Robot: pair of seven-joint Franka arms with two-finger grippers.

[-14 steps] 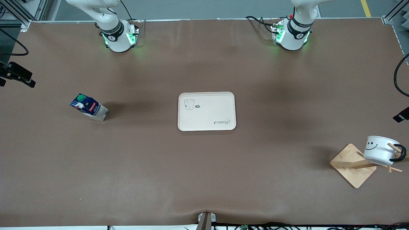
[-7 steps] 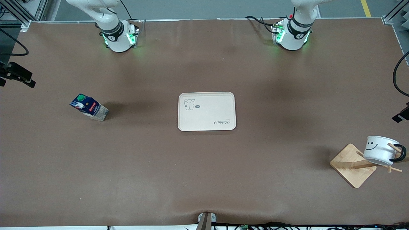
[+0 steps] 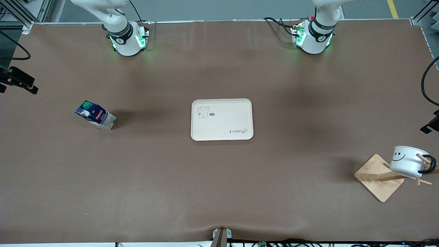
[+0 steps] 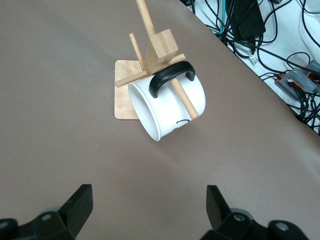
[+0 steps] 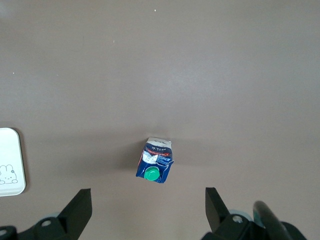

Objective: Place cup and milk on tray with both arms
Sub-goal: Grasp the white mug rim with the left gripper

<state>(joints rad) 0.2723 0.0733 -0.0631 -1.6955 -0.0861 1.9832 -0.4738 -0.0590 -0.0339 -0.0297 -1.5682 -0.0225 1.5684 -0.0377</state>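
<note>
The cream tray lies at the table's middle with nothing on it. The blue milk carton with its green cap stands toward the right arm's end. In the right wrist view the milk is on the table below my right gripper, whose fingers are open and hold nothing. The white smiley cup hangs by its black handle on a peg of a wooden rack toward the left arm's end. My left gripper hovers high over the table beside the cup, open with nothing in it.
The rack's square wooden base rests on the brown table. Cables and boxes lie off the table edge close to the rack. A corner of the tray shows in the right wrist view.
The milk, cup and tray have not moved. A dark part at the view's edge above the cup has shifted slightly.
</note>
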